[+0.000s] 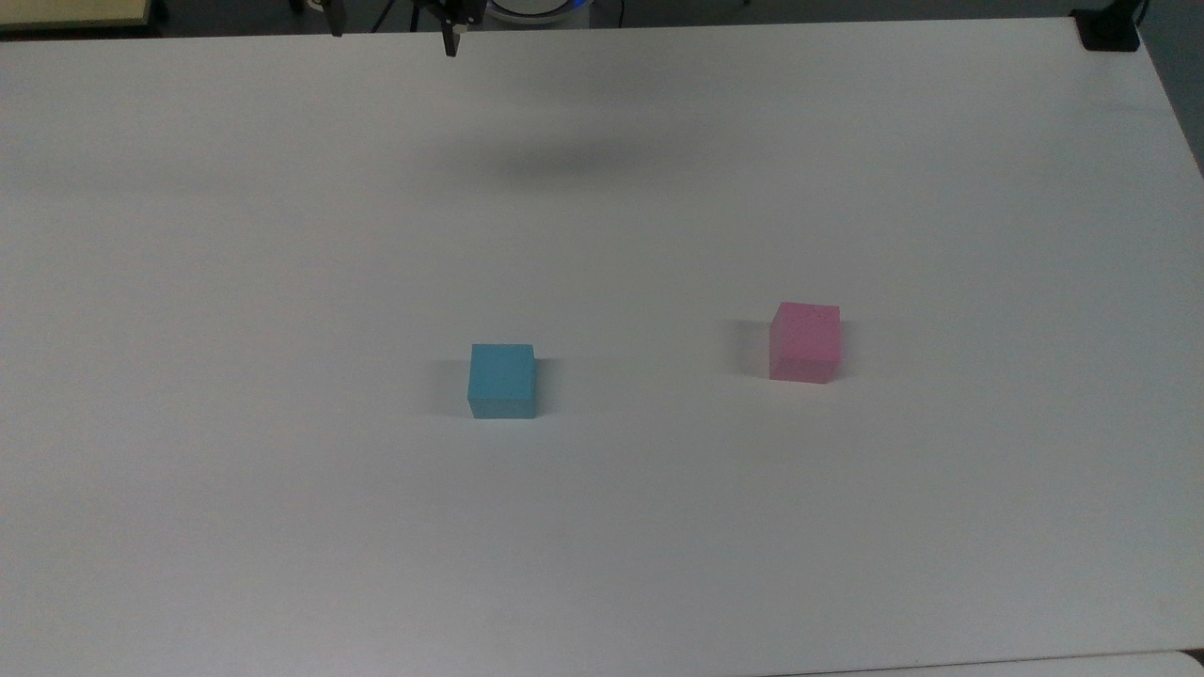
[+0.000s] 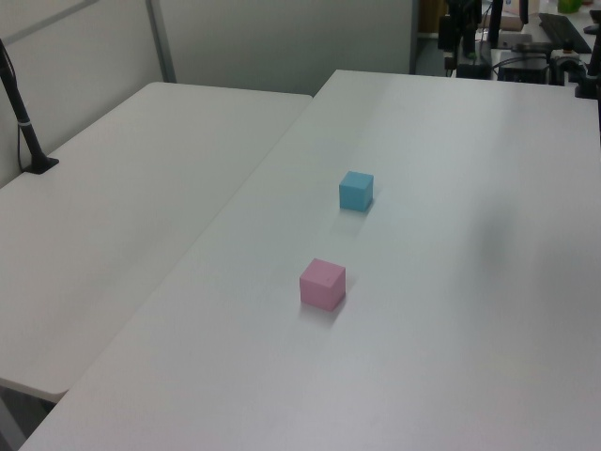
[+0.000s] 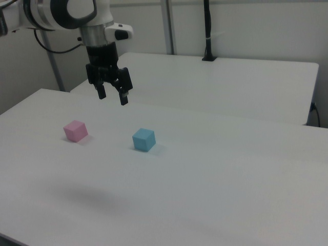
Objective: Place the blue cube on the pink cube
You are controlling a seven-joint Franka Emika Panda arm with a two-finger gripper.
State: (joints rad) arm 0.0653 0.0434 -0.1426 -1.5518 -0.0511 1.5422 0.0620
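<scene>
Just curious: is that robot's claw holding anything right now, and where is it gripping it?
Nothing. The tool hangs open above the table, with both cubes lying apart on it.

No text, label, brand, number or sign could be read anywhere. The blue cube (image 1: 502,380) and the pink cube (image 1: 804,341) had plain faces, the white table (image 1: 282,235) carried no markings, and the arm's white casing (image 3: 66,13) showed no legible lettering.
</scene>
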